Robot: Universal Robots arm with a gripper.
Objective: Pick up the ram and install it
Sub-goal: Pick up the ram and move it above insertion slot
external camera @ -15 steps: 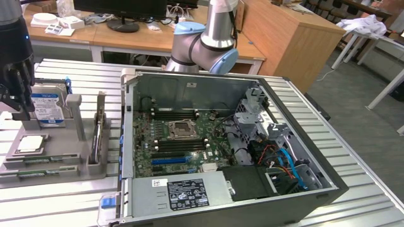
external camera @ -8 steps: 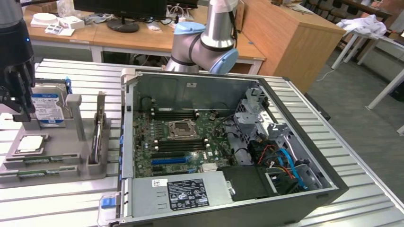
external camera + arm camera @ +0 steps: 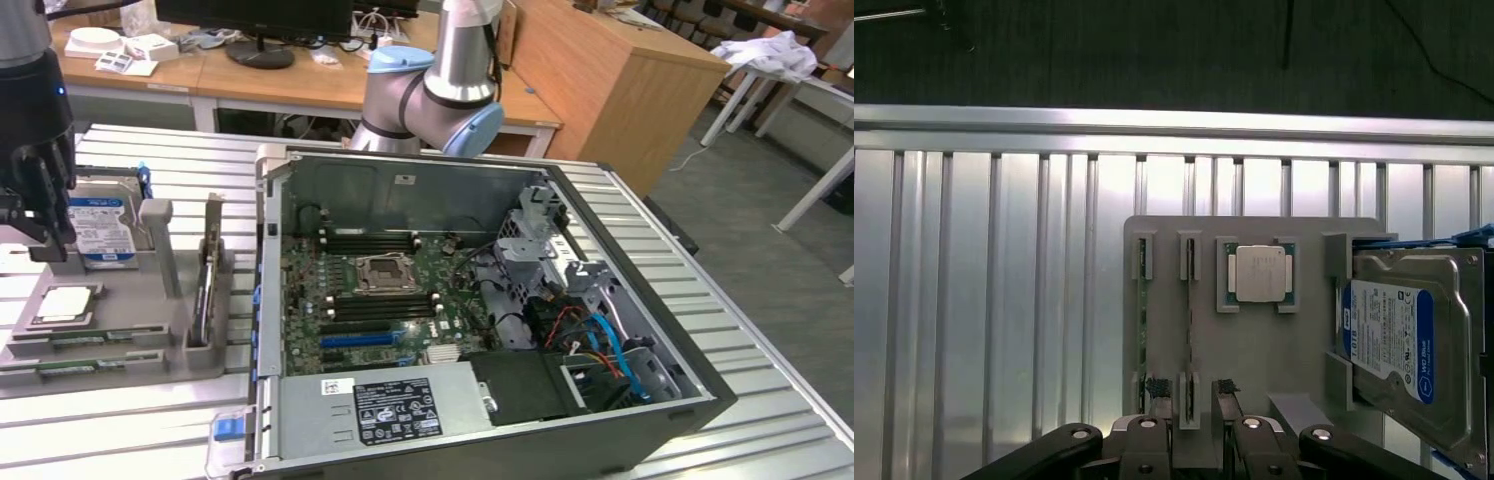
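Green ram (image 3: 1189, 335) beneath parted fingers (image 3: 1226, 387)

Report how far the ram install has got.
Done: nothing visible yet. In hand: the open black gripper hovers above the grey holder tray carrying the slim green ram stick, gripping nothing. Left: lifting it and seating it in the motherboard's black slots.

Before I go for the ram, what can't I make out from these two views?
- ram: wrist view, edge-on in the gray holder, chips hidden.
- hard drive: wrist view, cut off by the frame edge.
- memory slots: exterior view, too small to tell filled or empty.
- One holder end: wrist view, behind the tool.
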